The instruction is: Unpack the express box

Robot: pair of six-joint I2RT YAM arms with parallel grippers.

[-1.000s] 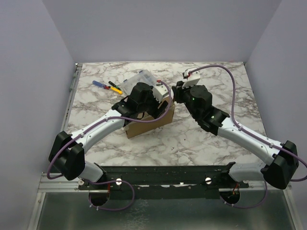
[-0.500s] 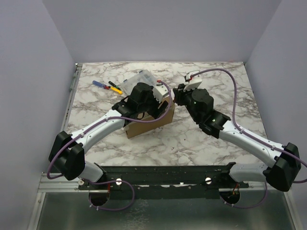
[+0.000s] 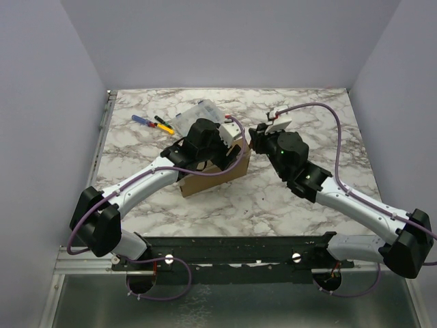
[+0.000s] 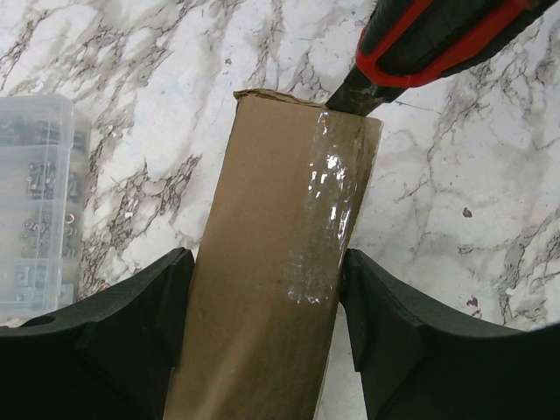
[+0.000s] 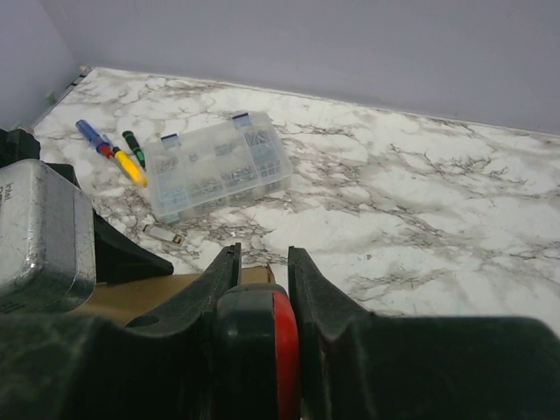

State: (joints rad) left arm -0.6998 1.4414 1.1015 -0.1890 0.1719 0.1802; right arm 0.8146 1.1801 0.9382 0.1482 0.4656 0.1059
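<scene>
Tape-slitting step: left gripper (image 4: 262,293) clamped on the express box (image 4: 271,227), stood on edge on the marble table (image 4: 455,227), right gripper (image 5: 261,262) clamped on a utility knife (image 4: 433,39), tip at its taped corner; next probably calls for drawing the blade along the clear tape (image 4: 328,192)

The flat brown cardboard express box (image 4: 254,262) is matt kraft, with a glossy clear tape strip (image 4: 328,206). The white grey-veined marble-patterned counter (image 4: 455,219) is smooth; the clear compartment case (image 4: 35,201) is translucent plastic.
</scene>
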